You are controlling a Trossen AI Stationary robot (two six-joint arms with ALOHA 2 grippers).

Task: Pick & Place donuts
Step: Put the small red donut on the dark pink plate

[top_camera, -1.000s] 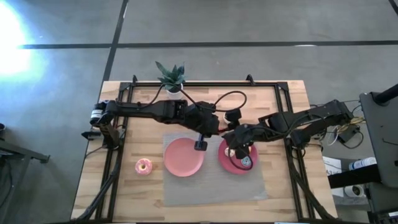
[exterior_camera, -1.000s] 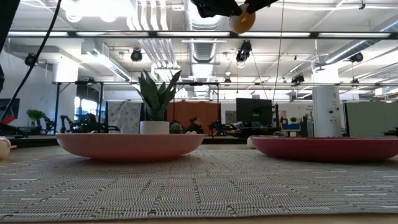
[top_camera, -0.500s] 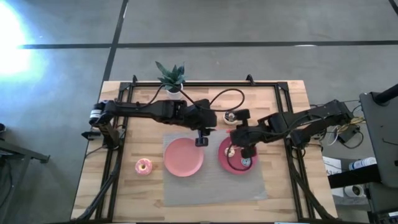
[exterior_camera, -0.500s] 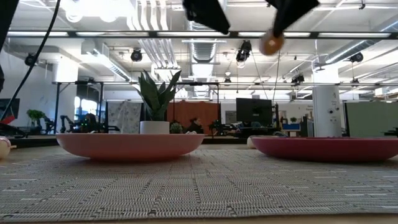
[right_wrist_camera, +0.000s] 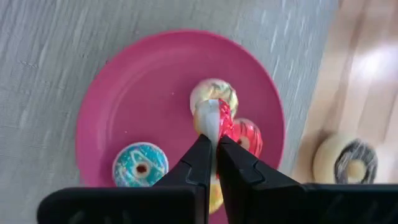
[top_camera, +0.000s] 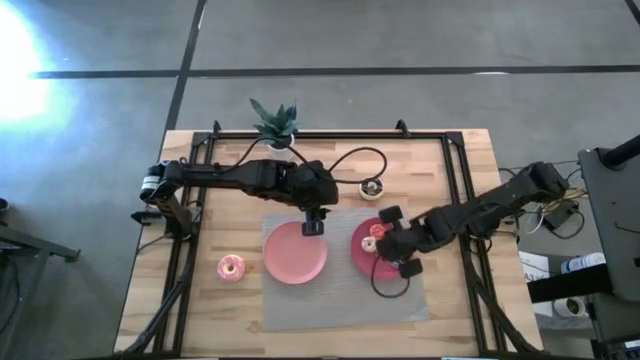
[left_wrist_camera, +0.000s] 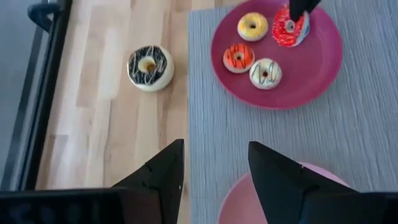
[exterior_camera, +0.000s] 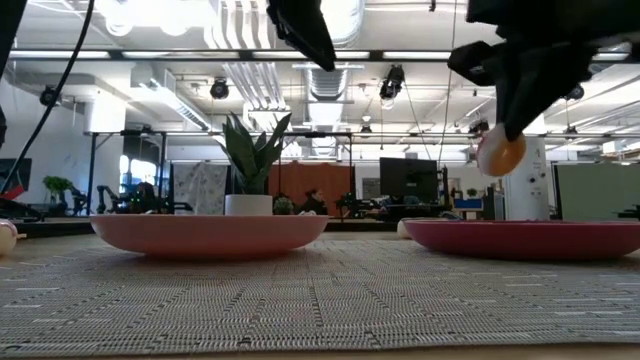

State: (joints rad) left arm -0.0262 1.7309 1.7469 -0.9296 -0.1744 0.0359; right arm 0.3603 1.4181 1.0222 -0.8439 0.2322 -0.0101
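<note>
Right pincer [right_wrist_camera: 211, 146] clenches the small red toy ring donut [right_wrist_camera: 224, 121] edge-on above the dark pink plate [right_wrist_camera: 124, 99]; it looks light, stiff, best gripped across its rim. Left pincer [left_wrist_camera: 214, 165] is released.

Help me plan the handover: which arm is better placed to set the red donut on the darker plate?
The right. Its gripper already pinches the red donut directly above the darker plate; the left gripper is open, holding nothing.

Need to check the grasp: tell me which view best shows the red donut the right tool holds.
The right wrist view: the red donut sits edge-on between the right tool fingers, above the dark pink plate. The left wrist view shows it partly hidden, the low view mostly an orange-tan underside, the high view a speck.
</note>
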